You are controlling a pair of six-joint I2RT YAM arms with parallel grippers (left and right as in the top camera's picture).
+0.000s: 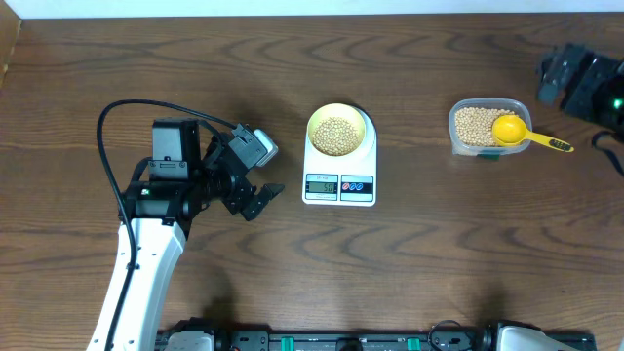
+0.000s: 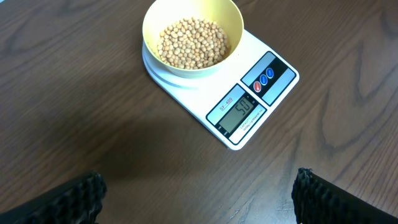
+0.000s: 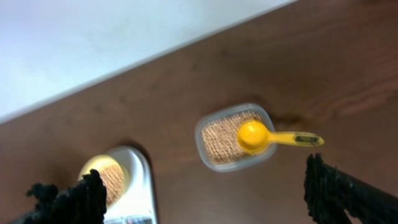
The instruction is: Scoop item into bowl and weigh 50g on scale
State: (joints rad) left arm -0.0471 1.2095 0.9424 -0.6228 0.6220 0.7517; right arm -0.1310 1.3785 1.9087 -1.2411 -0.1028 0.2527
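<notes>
The pale yellow-green bowl (image 1: 338, 130) sits on the white scale (image 1: 339, 185) at the table's middle and holds tan beans (image 1: 337, 135). In the left wrist view the bowl (image 2: 193, 38) is on the scale (image 2: 249, 109), whose display reads 50. My left gripper (image 1: 255, 175) is open and empty, left of the scale; in the left wrist view its fingers (image 2: 199, 196) are spread wide. My right gripper (image 1: 575, 78) is at the far right edge, open and empty (image 3: 205, 193), above the table. More beans (image 1: 476, 123) fill the clear container (image 1: 487, 128).
A yellow scoop (image 1: 522, 134) rests on the beans in the clear container, handle pointing right; both also show in the right wrist view (image 3: 255, 137). A black cable (image 1: 117, 146) loops beside the left arm. The table's far edge meets a pale wall (image 3: 124, 37).
</notes>
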